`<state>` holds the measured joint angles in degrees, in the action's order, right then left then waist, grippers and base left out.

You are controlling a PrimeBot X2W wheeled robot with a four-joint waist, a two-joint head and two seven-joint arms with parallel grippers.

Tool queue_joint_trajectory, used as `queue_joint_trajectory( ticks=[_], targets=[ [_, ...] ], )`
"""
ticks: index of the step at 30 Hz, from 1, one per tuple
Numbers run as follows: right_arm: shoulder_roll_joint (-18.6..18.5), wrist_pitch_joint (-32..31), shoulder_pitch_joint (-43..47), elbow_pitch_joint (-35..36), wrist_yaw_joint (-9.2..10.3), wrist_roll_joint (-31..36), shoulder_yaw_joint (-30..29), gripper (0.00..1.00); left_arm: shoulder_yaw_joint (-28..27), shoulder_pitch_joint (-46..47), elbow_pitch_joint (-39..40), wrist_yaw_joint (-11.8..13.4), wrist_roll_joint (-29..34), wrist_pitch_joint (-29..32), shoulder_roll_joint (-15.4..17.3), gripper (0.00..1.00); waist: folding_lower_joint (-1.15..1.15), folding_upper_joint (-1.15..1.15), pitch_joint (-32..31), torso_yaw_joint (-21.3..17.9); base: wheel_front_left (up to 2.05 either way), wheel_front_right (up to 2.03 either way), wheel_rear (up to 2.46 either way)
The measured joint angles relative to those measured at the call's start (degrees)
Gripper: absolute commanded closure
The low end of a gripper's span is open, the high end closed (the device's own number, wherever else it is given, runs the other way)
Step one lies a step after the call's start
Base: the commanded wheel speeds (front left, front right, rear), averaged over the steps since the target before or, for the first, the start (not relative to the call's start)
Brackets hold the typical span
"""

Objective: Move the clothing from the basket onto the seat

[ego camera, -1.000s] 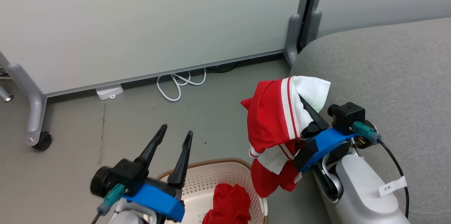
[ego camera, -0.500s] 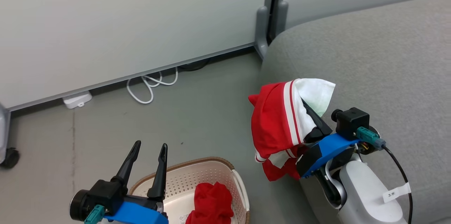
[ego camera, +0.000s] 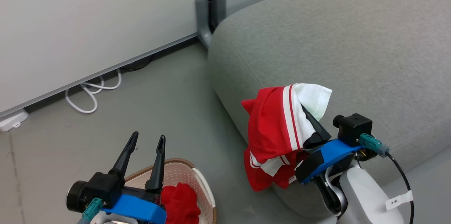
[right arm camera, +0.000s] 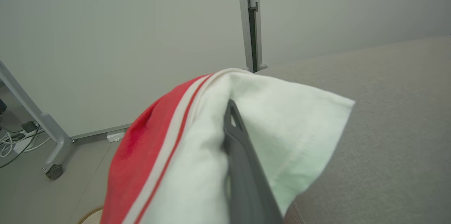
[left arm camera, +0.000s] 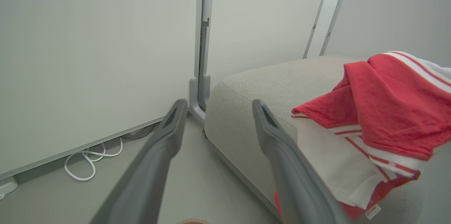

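My right gripper is shut on a red garment with white stripes, which hangs off the fingers against the rounded front edge of the light-grey seat. The right wrist view shows the cloth wrapped over one dark finger, with the seat beyond. A second red piece of clothing lies in the cream basket at the bottom left. Over the basket's far side my left gripper stands open and empty. The left wrist view looks between its spread fingers at the seat and the hanging garment.
A pale partition wall runs along the back, with a grey post foot at the seat's far corner. A white cable and a white plug block lie on the grey floor by the wall. A castor leg shows only in the right wrist view, at the left.
The camera has swung right, so the whole picture slid left. The right gripper, still shut on the garment, has gone from beside the basket to the seat's edge. The left gripper stays open.
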<state>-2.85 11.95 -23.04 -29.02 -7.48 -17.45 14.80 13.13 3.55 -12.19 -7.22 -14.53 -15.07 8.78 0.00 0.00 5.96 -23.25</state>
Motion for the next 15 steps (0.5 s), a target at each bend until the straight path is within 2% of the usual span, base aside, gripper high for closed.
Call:
queue_joint_trajectory(
  ticks=[8,15],
  targets=[
    [0.0,0.2,1.3,0.7,0.00,-1.3,0.8,1.00,0.0,0.4,0.5,-0.2,-0.2,0.0,0.9,0.00,0.00,0.00,1.1,-5.4,0.00,0.00,0.00],
    [0.0,0.3,1.4,0.9,0.00,-1.3,0.9,1.00,0.2,0.4,0.6,-0.2,-0.5,0.0,1.2,0.00,0.00,0.00,1.4,-7.2,0.00,0.00,0.00]
  ],
)
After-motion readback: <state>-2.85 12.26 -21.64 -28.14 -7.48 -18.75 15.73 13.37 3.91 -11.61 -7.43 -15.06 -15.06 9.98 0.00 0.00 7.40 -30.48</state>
